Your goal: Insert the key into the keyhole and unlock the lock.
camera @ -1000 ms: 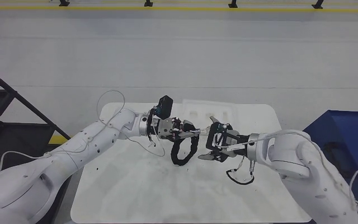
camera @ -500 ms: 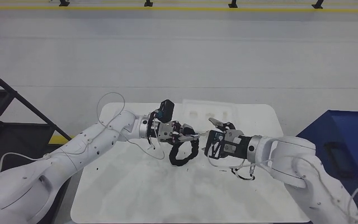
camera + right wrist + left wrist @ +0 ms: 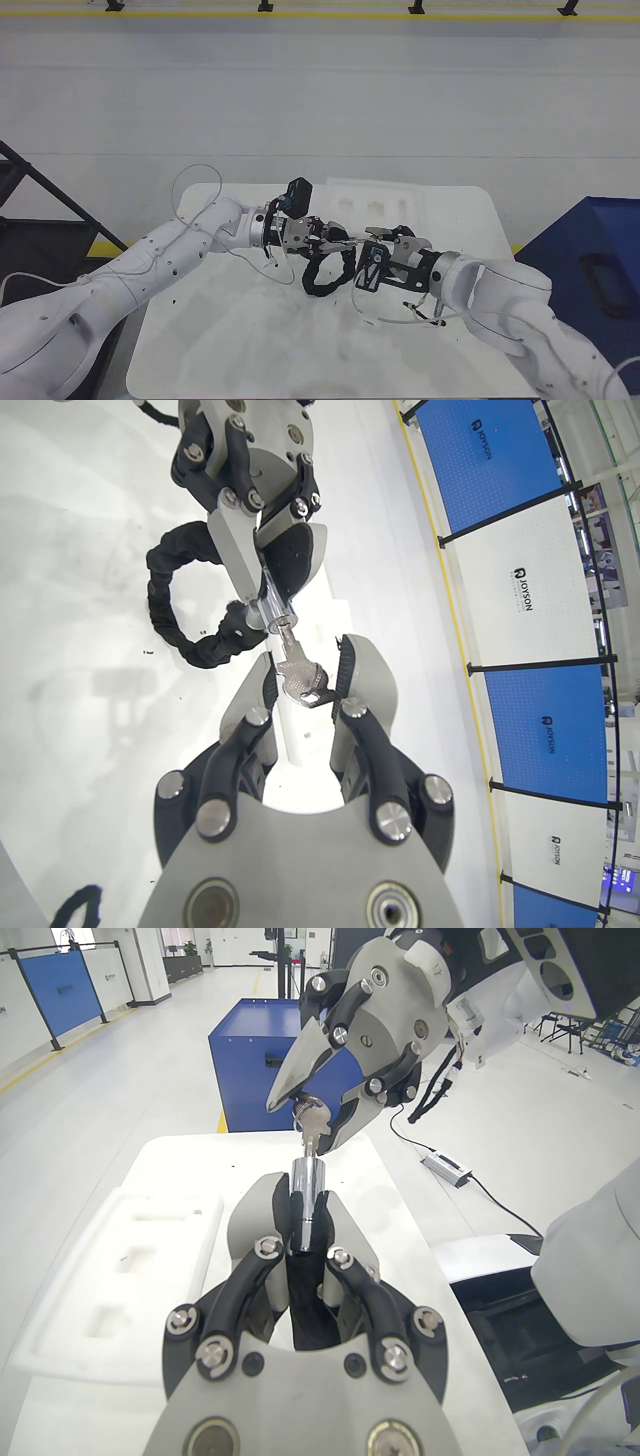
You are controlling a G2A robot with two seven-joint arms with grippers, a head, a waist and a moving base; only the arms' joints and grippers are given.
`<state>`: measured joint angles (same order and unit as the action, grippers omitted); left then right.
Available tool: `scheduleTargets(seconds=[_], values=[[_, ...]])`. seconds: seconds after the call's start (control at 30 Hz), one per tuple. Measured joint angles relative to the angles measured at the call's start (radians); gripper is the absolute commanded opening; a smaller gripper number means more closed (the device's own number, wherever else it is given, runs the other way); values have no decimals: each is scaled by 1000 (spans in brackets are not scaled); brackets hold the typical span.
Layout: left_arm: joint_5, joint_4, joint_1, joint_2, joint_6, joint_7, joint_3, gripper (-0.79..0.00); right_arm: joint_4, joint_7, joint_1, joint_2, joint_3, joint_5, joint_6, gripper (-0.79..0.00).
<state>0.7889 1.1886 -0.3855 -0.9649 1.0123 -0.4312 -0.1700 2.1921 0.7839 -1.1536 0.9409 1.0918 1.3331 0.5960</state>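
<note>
Left gripper (image 3: 301, 1195) is clamped on the chrome barrel of the lock (image 3: 272, 612) over the table (image 3: 250, 340), with the keyhole (image 3: 283, 624) turned toward the other arm, judged so as to brace it against the push of insertion. Right gripper (image 3: 307, 660) is closing around the key's head, blade in line with the barrel and tip just entered in the keyhole. Against 1 s ago, the right gripper has closed in on the lock and rolled at the wrist; the left has barely shifted.

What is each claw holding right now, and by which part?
The left claw grips the lock by its chrome cylinder; the right claw holds nothing yet, its fingers apart around the key's flat head.
</note>
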Motion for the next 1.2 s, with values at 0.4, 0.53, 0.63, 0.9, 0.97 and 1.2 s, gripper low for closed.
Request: scheduleTargets(seconds=[0.4, 0.53, 0.63, 0.9, 0.97, 1.2], values=[[5, 7, 4, 2, 0, 5, 0, -785, -27, -32, -14, 0, 57, -173, 13, -785], [10, 12, 6, 2, 0, 6, 0, -785, -46, -20, -8, 1, 63, -237, 16, -785], [17, 15, 7, 1, 0, 0, 0, -785, -65, -12, -4, 4, 68, -295, -17, -785], [46, 18, 9, 0, 0, -19, 0, -785, -107, 2, 11, 7, 82, -461, -43, -785], [53, 17, 9, 0, 0, -24, 0, -785, -118, 10, 15, 7, 88, -502, -43, -785], [83, -4, 9, -4, 0, -41, 0, -785, -152, 55, 34, 5, 97, -620, -34, 0]])
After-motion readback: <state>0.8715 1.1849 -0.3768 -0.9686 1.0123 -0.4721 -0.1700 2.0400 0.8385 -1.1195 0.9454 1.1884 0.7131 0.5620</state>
